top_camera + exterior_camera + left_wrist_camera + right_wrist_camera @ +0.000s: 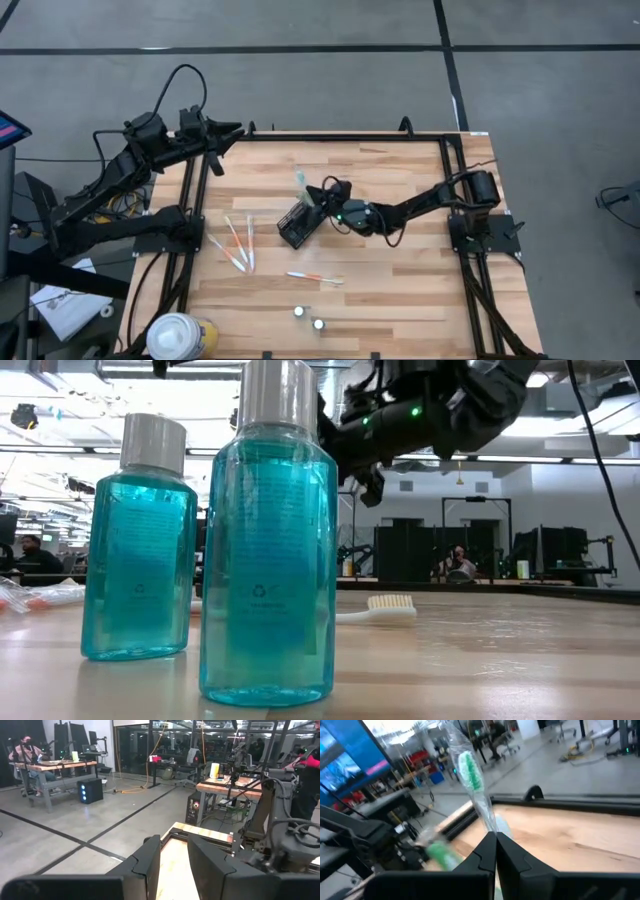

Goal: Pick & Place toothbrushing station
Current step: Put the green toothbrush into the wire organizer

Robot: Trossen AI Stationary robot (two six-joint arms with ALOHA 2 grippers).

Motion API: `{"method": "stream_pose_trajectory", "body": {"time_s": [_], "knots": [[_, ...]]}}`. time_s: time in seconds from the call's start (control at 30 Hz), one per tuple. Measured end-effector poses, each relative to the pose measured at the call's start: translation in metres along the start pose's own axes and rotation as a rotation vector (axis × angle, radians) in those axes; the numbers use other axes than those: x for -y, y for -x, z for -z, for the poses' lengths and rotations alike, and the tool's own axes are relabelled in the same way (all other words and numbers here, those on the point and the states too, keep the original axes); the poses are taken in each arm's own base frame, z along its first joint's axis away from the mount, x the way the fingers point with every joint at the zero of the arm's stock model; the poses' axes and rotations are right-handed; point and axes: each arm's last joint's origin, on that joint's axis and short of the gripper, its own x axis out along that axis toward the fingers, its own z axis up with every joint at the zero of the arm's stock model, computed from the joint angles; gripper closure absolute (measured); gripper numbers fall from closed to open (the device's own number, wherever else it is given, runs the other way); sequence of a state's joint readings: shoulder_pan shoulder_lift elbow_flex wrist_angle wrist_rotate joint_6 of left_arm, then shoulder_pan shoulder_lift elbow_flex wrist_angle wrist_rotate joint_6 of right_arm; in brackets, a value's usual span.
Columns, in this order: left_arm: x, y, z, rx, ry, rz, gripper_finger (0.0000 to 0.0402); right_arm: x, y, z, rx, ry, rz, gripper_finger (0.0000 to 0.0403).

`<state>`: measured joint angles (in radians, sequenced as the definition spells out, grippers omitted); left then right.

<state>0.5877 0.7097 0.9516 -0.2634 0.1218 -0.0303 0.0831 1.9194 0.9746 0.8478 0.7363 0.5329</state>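
toothbrushes: six
holder: one
bottles: two
round container: one
arms: two

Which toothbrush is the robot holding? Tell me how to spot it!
Find the wooden table, then the black mesh holder near its middle. Just beside it, the right gripper is shut on a green toothbrush, lifted off the wood. Four other toothbrushes lie flat on the table and show orange, while this one has green bristles.

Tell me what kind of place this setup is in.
Probably a robotics lab or workshop: a wooden table ringed by a black frame, concrete floor marked with dark lines, and more workbenches with people seated at them.
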Motion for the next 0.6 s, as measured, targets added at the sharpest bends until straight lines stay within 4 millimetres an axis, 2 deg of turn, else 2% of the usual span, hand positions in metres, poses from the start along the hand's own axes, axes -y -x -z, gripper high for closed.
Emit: {"method": "stream_pose_trajectory", "body": {"time_s": [0.13,0.4,0.6], "knots": [[0.000,0.000,0.000,-0.001,0.000,0.000,0.0307,-0.004,0.012,-0.001,0.080,-0.050,-0.022,0.0403],[-0.001,-0.006,0.002,-0.019,-0.025,-0.001,0.0307,0.010,0.039,0.023,0.072,-0.067,0.046,0.0403],[-0.002,-0.014,0.005,-0.045,-0.046,-0.001,0.0307,0.017,0.049,0.030,0.075,-0.046,0.078,0.0403]]}}
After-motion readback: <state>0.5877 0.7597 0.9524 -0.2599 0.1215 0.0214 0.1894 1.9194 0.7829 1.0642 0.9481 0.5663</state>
